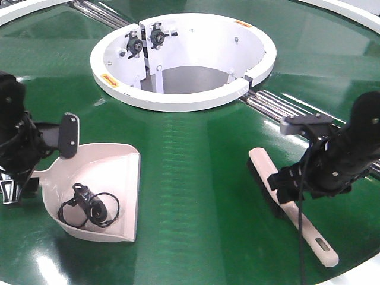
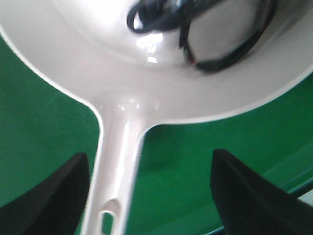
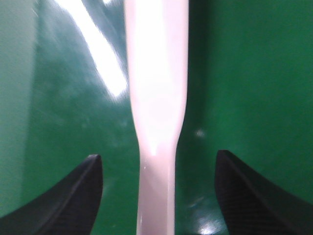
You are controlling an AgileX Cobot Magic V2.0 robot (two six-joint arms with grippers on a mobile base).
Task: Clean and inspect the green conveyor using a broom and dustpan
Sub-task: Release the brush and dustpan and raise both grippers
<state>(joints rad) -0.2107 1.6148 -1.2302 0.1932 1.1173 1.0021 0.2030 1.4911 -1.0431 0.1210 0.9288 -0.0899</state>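
Resting on the green conveyor [image 1: 196, 178] at far left, the dustpan [image 1: 101, 190] is seen with a tangled black cable [image 1: 89, 205] inside. Its handle [image 2: 115, 176] is straddled by the left gripper [image 2: 149, 196], jaws spread wide, nothing clamped. At centre rear the white ring-shaped hub [image 1: 184, 59] is seen. To the right, the broom [image 1: 291, 208] lies flat on the belt; the right gripper [image 3: 159, 196] is moving over its handle, jaws apart, not touching.

Dustpan [image 1: 104, 178] holds black cable [image 1: 89, 206]; broom [image 1: 291, 205] opposite
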